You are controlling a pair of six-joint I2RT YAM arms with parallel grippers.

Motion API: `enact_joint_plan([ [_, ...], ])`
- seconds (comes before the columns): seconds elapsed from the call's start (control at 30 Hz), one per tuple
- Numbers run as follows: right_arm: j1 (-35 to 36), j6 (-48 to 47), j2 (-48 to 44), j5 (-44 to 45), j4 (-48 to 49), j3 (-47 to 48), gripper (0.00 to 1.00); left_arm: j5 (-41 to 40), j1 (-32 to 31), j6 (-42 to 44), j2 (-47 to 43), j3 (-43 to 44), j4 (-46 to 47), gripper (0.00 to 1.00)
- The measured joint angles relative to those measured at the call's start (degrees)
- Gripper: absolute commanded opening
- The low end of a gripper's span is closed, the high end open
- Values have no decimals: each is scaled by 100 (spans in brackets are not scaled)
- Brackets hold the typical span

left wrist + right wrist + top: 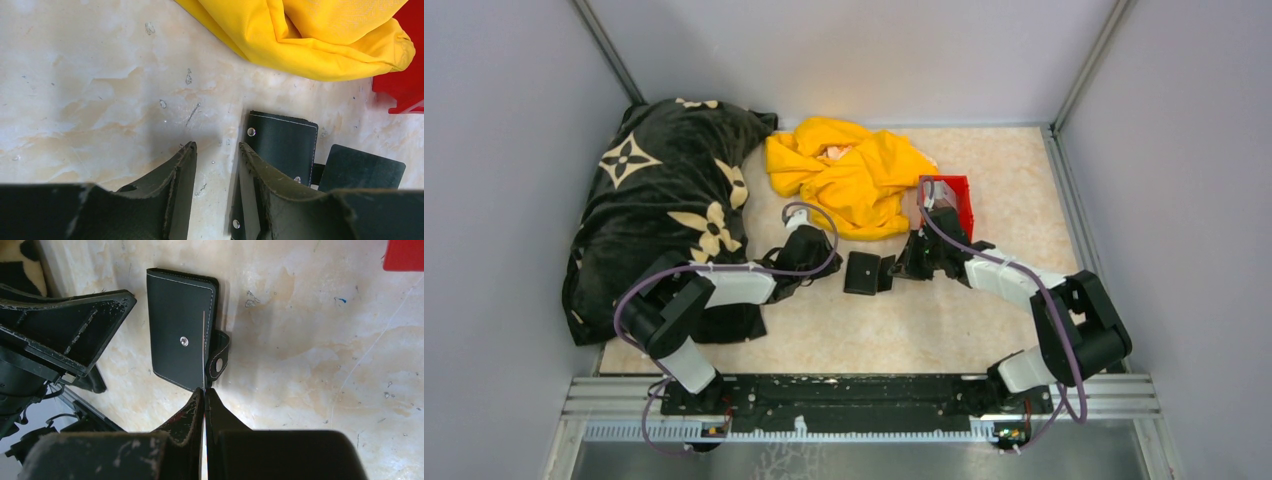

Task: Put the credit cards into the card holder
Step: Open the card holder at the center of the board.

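Observation:
The card holder is a small black wallet lying flat and folded shut on the table, its snap tab sticking out on the right. My right gripper is shut on one of the credit cards, held on edge and seen as a thin line over the holder's tab side. In the left wrist view a dark card-shaped plate stands just past the tab. My left gripper is open with nothing in it, one finger at the holder's left edge.
A red bin stands behind the right gripper. A crumpled yellow cloth lies behind the holder. A black patterned blanket covers the table's left side. Grey walls close in both sides.

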Motion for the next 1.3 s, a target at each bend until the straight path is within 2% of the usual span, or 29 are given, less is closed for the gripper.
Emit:
enact_joint_plan([
  [0.77,-33,-57,17,269,-35,-35,0,-44,-76,-42,42,-101,192,38],
  [1.3,-33,74,328,79,428,-111,0,-107,-190,-46,184,-81,365,34],
])
